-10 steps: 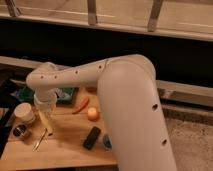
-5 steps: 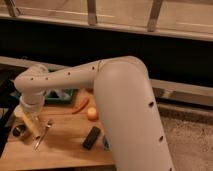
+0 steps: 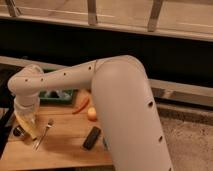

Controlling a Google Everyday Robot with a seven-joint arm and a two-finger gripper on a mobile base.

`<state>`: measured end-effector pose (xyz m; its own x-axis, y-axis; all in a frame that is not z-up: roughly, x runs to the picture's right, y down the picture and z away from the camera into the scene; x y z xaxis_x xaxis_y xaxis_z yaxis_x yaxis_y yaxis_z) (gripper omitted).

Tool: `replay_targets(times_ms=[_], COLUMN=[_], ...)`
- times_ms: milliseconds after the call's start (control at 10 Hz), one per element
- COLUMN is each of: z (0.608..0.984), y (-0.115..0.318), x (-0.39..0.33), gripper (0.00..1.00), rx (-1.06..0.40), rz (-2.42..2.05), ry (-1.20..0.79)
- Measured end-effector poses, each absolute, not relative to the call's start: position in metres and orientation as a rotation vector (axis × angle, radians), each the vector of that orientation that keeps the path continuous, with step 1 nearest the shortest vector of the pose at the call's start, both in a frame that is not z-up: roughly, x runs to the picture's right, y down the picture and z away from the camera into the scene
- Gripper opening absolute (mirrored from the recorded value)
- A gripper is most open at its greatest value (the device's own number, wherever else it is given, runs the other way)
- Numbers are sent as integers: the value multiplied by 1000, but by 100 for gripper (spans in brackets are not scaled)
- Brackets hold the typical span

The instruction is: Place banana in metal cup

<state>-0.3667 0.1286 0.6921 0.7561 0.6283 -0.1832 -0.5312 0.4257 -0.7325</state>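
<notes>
The pale-yellow banana (image 3: pixel 29 128) hangs tilted from my gripper (image 3: pixel 26 119), which is shut on its upper part at the far left of the wooden table (image 3: pixel 65 150). The banana's lower end is just above the table surface. The small metal cup (image 3: pixel 18 132) stands just left of and partly behind the banana, close to it; only part of its dark rim shows. I cannot tell whether the banana touches the cup. My white arm reaches in from the right and covers much of the table's right side.
A fork (image 3: pixel 44 133) lies just right of the banana. A red chili pepper (image 3: pixel 81 105), a round orange fruit (image 3: pixel 92 114) and a black oblong object (image 3: pixel 91 137) lie mid-table. A green tray (image 3: pixel 57 95) stands at the back. The table's left edge is near the cup.
My gripper has carried the banana leftward and slightly up, from over the fork to right beside the metal cup. The other objects have not moved.
</notes>
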Motion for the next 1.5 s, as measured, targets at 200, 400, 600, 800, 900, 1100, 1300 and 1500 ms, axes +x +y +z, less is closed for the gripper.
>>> replay_targets(times_ms=[200, 400, 600, 800, 900, 1100, 1300, 1500], z=[693, 699, 704, 706, 705, 701, 696, 699], y=[128, 129, 132, 135, 136, 141, 151, 153], x=[-365, -368, -385, -398, -406, -424, -446, -456], gripper=[2, 2, 2, 2, 2, 2, 2, 11], rx=[-869, -883, -898, -921, -932, -956, -984, -1007], rz=[729, 709, 675, 645, 628, 586, 533, 501], ry=[-123, -120, -131, -151, -165, -195, -220, -229])
